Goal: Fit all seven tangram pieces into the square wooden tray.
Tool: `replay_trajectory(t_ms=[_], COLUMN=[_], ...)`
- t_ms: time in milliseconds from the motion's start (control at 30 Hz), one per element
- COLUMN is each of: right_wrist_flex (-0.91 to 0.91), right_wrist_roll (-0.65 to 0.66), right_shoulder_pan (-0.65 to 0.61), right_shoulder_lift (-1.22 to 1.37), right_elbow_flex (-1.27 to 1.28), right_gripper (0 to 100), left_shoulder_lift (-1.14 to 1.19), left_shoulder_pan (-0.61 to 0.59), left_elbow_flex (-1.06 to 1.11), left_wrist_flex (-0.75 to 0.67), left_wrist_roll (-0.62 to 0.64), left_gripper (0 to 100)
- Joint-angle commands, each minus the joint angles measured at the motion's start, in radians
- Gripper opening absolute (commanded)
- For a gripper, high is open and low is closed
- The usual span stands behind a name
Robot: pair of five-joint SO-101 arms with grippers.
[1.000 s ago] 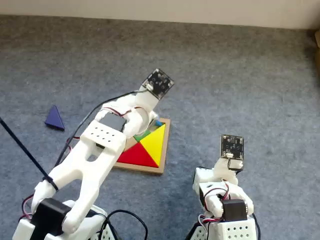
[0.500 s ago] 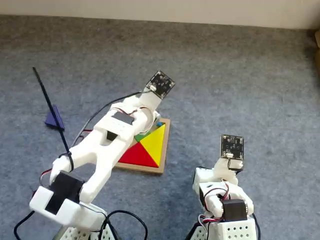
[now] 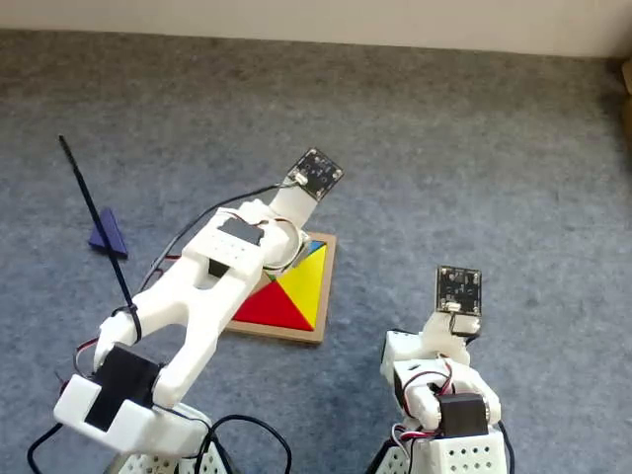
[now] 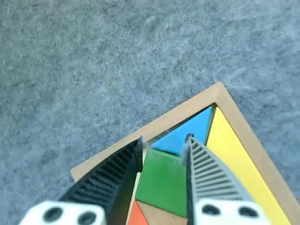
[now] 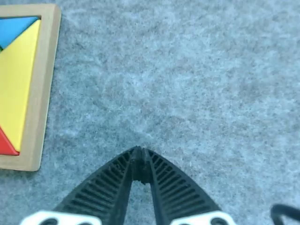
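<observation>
The square wooden tray (image 3: 327,286) lies on the grey carpet and holds a yellow triangle (image 3: 304,281) and a red triangle (image 3: 265,306). My left gripper (image 4: 163,140) is part shut on a green square, setting it into the tray. Its fingertips straddle the green square (image 4: 164,180), beside a light blue triangle (image 4: 187,133) and an orange piece (image 4: 137,215). A dark blue triangle (image 3: 107,232) lies loose on the carpet, far left of the tray. My right gripper (image 5: 138,152) is shut and empty over bare carpet, with the tray (image 5: 40,93) off to its side.
A black cable (image 3: 94,212) stands up from the left arm near the loose dark blue triangle. The right arm (image 3: 439,380) sits folded at the front right. Open carpet stretches behind and to the right of the tray.
The left arm's rear links shifted and its black cable swung upright. Its wrist moved slightly nearer the tray. The right arm has kept still.
</observation>
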Motion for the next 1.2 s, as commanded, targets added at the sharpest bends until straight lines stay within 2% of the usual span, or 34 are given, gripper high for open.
replay_trajectory(t_ms=[0,267,467,567,633,767,867,1000,1167], right_wrist_flex=[0.005,0.005,0.005,0.005,0.005,0.005,0.005,0.004,0.004], right_wrist_roll=[0.009,0.009,0.009,0.009,0.009,0.009,0.009,0.009,0.009], right_shoulder_pan=[0.01,0.01,0.01,0.01,0.01,0.01,0.005,0.004,0.004], right_shoulder_lift=[-0.021,-0.021,-0.021,-0.021,-0.019,-0.018,-0.016,-0.015,-0.015], right_elbow_flex=[0.128,0.128,0.128,0.128,0.128,0.128,0.128,0.128,0.128], right_gripper=[0.4,0.4,0.4,0.4,0.4,0.4,0.4,0.4,0.4], left_shoulder_lift=[-0.053,-0.266,-0.41,-0.43,-0.426,-0.423,-0.423,-0.421,-0.421], left_shoulder_pan=[-0.013,-0.139,-0.295,-0.407,-0.495,-0.671,-0.782,-0.868,-0.911], left_elbow_flex=[-0.053,-0.013,0.024,0.012,0.001,-0.041,-0.062,-0.058,-0.062], left_wrist_flex=[0.005,0.06,0.203,0.285,0.325,0.413,0.442,0.44,0.446], left_wrist_roll=[0.005,0.012,0.038,-0.025,-0.071,-0.086,-0.126,-0.201,-0.236], left_gripper=[15,15,16,16,20,29,30,30,30])
